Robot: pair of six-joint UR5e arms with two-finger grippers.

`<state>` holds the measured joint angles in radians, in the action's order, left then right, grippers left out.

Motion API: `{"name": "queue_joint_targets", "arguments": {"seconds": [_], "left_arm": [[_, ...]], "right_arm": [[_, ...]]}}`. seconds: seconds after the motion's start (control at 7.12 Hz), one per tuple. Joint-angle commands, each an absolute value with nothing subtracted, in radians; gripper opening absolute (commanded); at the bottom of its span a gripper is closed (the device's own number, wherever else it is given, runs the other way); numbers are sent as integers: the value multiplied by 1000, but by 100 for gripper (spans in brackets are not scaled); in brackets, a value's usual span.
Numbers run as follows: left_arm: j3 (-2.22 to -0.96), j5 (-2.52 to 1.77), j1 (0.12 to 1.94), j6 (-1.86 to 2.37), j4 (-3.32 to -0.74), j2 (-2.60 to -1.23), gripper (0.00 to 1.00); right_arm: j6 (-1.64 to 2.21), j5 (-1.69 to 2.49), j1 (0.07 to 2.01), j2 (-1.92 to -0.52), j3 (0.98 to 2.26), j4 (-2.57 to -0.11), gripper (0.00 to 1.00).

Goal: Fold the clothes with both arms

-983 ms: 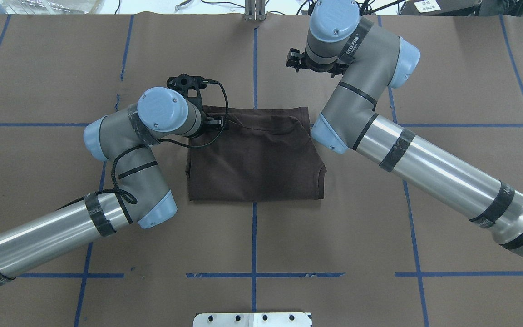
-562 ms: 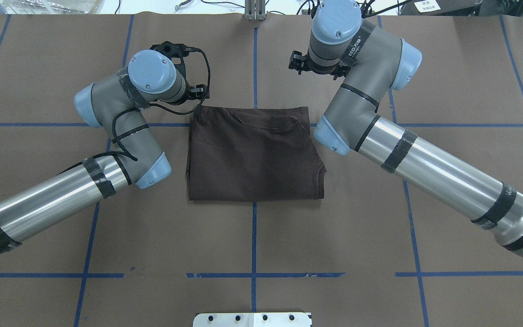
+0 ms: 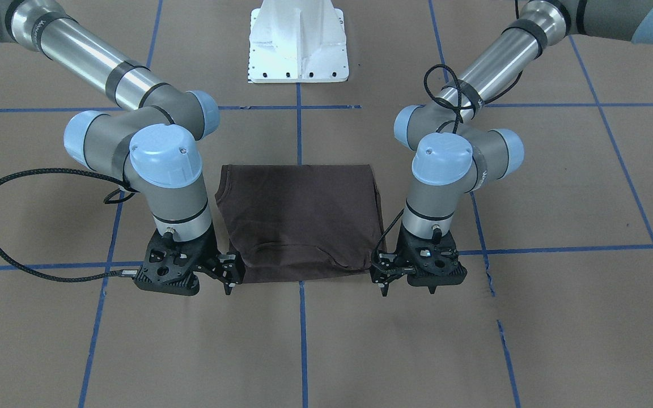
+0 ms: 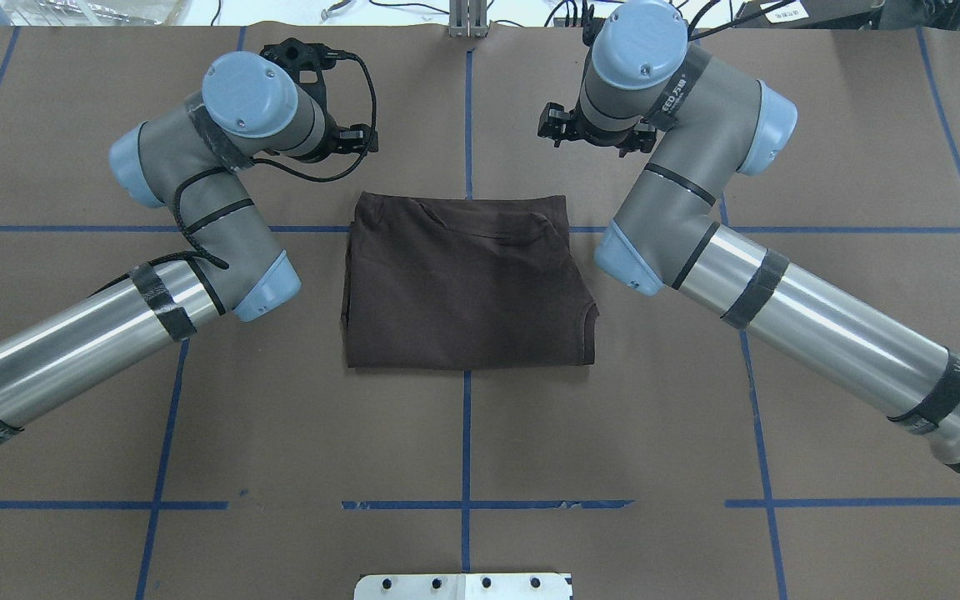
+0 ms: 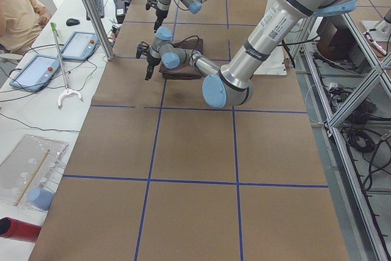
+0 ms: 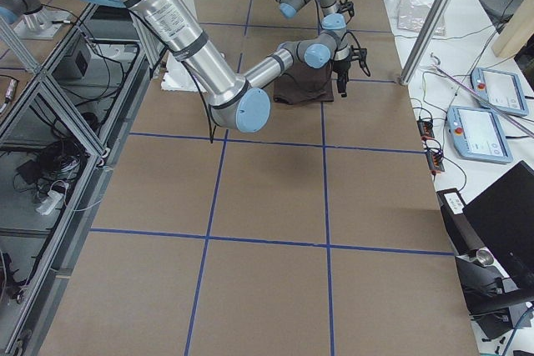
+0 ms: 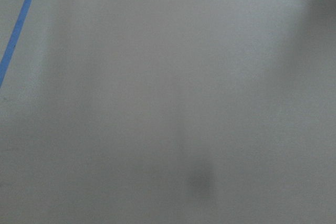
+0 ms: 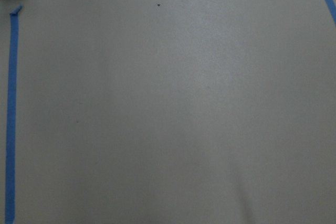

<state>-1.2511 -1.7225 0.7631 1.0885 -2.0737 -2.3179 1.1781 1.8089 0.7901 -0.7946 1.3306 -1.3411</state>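
The dark brown T-shirt [image 4: 467, 283] lies folded into a flat rectangle on the brown table cover, also seen in the front-facing view [image 3: 298, 221]. Its collar fold faces the far edge. My left gripper [image 4: 357, 139] hovers beyond the shirt's far left corner, apart from the cloth, and looks open and empty [image 3: 384, 276]. Off the far right corner hangs my right gripper [image 4: 553, 125], also open with nothing in it [image 3: 229, 276]. Both wrist views show only bare table cover, no fingers and no cloth.
Blue tape lines [image 4: 467, 433] grid the table. The white pedestal base [image 4: 463, 586] sits at the near edge. A metal post [image 4: 467, 21] stands at the far edge. A seated person [image 5: 18, 7] and tablets [image 5: 36, 68] are at a side table.
My left gripper pulled away from the shirt's far left corner toward the far edge and left. The right arm drifted slightly right. The shirt lies still.
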Motion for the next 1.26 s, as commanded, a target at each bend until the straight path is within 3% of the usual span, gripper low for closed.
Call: {"name": "queue_joint_targets", "arguments": {"seconds": [0.0, 0.28, 0.56, 0.84, 1.12], "left_arm": [[-1494, -1798, 767, 1028, -2050, -2172, 100], [-1844, -1810, 813, 820, -1790, -2015, 100], [-2067, -1929, 953, 583, -1691, -1805, 100], [-2095, -2107, 1221, 223, -1695, -1599, 100], [-2042, -2164, 1337, 187, -1687, -1475, 100]], "right_arm": [[1056, 1934, 854, -895, 1454, -1350, 100], [837, 2098, 1004, -1123, 1621, -1351, 100], [543, 2196, 1165, -1373, 1727, -1351, 100], [315, 2287, 1326, -1558, 1743, -1351, 100], [246, 2324, 1387, -1775, 1813, -1347, 100]]}}
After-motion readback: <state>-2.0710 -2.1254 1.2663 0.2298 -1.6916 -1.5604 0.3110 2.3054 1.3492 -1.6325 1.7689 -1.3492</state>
